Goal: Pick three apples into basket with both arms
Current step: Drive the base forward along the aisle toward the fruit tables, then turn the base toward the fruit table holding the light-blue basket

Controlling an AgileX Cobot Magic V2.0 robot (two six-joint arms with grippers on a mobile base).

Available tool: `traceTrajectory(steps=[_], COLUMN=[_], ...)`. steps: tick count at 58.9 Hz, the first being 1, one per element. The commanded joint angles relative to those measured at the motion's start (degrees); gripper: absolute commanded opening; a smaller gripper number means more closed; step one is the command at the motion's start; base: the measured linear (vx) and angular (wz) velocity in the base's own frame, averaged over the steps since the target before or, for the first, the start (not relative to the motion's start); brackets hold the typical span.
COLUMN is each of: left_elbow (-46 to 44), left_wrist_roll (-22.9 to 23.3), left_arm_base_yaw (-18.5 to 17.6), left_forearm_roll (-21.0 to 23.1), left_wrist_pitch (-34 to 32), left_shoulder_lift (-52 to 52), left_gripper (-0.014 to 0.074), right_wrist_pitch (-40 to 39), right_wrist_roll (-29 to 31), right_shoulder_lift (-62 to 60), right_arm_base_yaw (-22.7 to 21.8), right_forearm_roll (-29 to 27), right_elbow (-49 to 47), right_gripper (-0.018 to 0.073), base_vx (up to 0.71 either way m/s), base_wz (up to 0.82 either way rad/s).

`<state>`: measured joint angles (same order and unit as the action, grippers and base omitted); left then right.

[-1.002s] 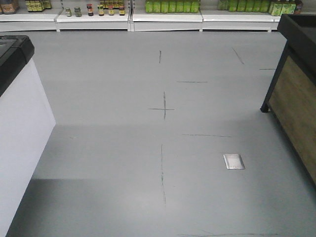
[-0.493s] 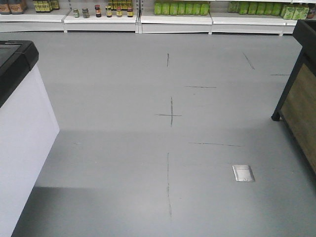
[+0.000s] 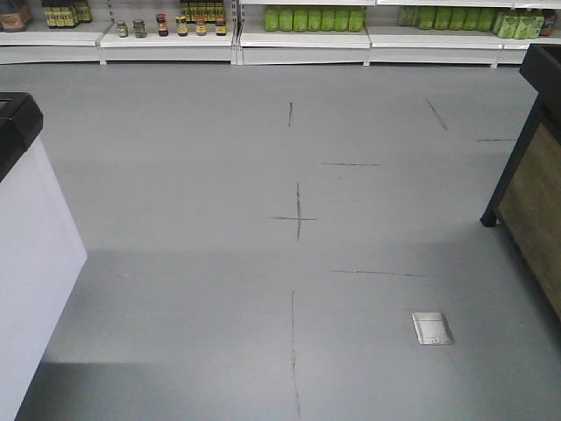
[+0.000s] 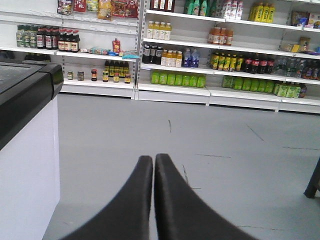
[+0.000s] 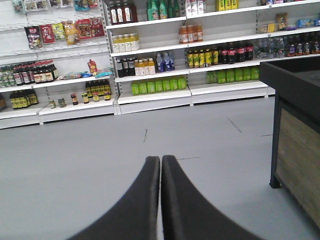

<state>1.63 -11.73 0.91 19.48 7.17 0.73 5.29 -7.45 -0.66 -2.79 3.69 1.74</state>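
Change since prior frame: front view had shifted; the black cross mark [image 3: 297,217] and the metal floor plate [image 3: 432,327] sat lower in frame, and the white cabinet [image 3: 35,263] showed less of its black top at the left edge.
Left gripper [image 4: 153,159]: closed, fingers pressed together along a hairline seam, nothing held; pointed out over the grey floor [image 4: 225,150] toward the shelves, with the white cabinet close on its left.
Right gripper [image 5: 160,160]: closed likewise and empty; pointed toward the stocked shelves, with the wood-panelled stand [image 5: 295,135] near on its right.
Apples and basket: position could not be told from these views.
Shelving [image 3: 302,39]: ran along the far wall; green bottles [image 3: 311,18] stood in a row on the lowest tier, small jars [image 3: 162,24] to their left.
Floor markings: thin dark lines, some crossing, scattered between cabinet and stand.
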Motion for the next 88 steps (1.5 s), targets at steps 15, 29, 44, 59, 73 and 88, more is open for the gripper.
traceTrajectory(steps=[15, 29, 44, 59, 73, 88], left_elbow=[-1.4, -1.4, -1.4, -1.4, -1.4, -1.4], left_wrist_roll=[0.6, 0.6, 0.6, 0.6, 0.6, 0.6], left_arm_base_yaw=[0.1, 0.1, 0.1, 0.1, 0.1, 0.1], left_forearm_roll=[0.3, 0.3, 0.3, 0.3, 0.3, 0.3], left_wrist_pitch=[-4.3, -4.3, -4.3, -4.3, -4.3, -4.3], left_shoulder_lift=[0.7, 0.7, 0.7, 0.7, 0.7, 0.7], left_gripper=[-0.0006, -0.0006, -0.0006, -0.0006, -0.0006, -0.0006], right_wrist_pitch=[-4.2, -4.2, -4.2, -4.2, -4.2, -4.2], right_wrist_roll=[0.5, 0.5, 0.5, 0.5, 0.5, 0.5], right_shoulder_lift=[-0.7, -0.7, -0.7, -0.7, -0.7, -0.7], right_arm_base_yaw=[-0.2, -0.2, -0.2, -0.2, -0.2, -0.2], right_forearm_roll=[0.5, 0.5, 0.5, 0.5, 0.5, 0.5], right_elbow=[0.6, 0.6, 0.6, 0.6, 0.6, 0.6], right_gripper=[-0.0009, -0.0009, -0.0009, -0.0009, -0.0009, -0.0009], base_vx=[0.20, 0.21, 0.22, 0.23, 0.21, 0.18], base_wz=[-0.13, -0.19, -0.23, -0.27, -0.38, -0.52])
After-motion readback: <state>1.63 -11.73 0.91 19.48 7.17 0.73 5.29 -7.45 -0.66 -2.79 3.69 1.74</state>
